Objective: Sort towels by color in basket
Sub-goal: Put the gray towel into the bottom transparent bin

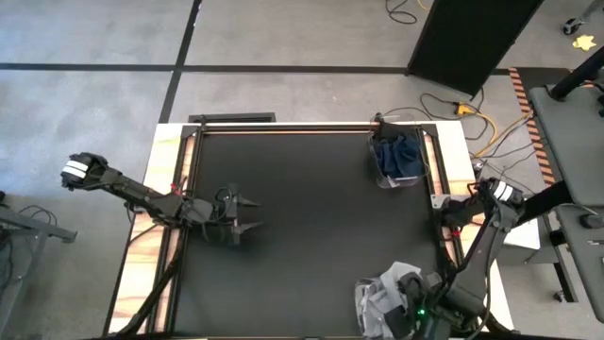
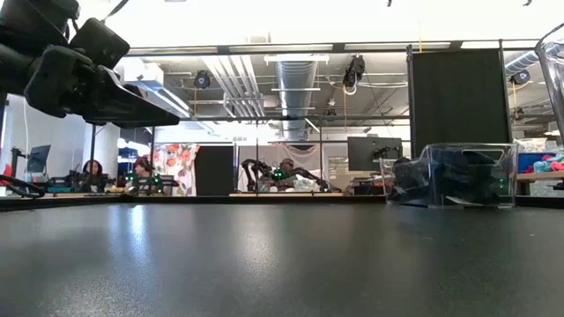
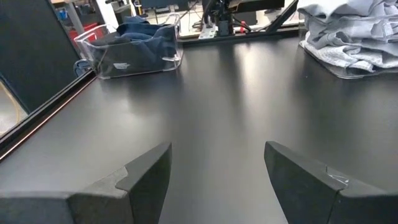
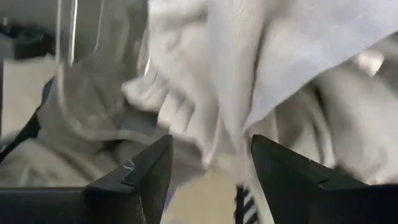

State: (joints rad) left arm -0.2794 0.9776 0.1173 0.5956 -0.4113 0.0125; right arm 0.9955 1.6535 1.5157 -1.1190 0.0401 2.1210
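Note:
A clear basket of dark navy towels [image 1: 396, 159] stands at the table's far right, also in the left wrist view [image 3: 130, 46] and the low view [image 2: 454, 176]. A second clear basket heaped with light grey and white towels [image 1: 377, 300] sits at the near right edge, seen as light towels [image 3: 348, 34] from the left wrist. My right gripper [image 1: 404, 286] is down in that heap, open, with a white fold [image 4: 230, 124] reaching between its fingers. My left gripper [image 1: 251, 215] hovers open over the table's left part [image 3: 217, 152]. My right gripper stands open among the light towels, coming at the near-right basket from above. A fold of white cloth [image 4: 227, 146] hangs down into the gap between its fingers. I cannot tell whether either finger touches it.
The black table top [image 1: 302, 217] lies bare between the two arms and the baskets. A wooden strip and frame rails [image 1: 179, 189] run along the left side. Cables [image 1: 472, 113] lie on the floor past the far right corner. People sit at desks far behind [image 2: 92, 172].

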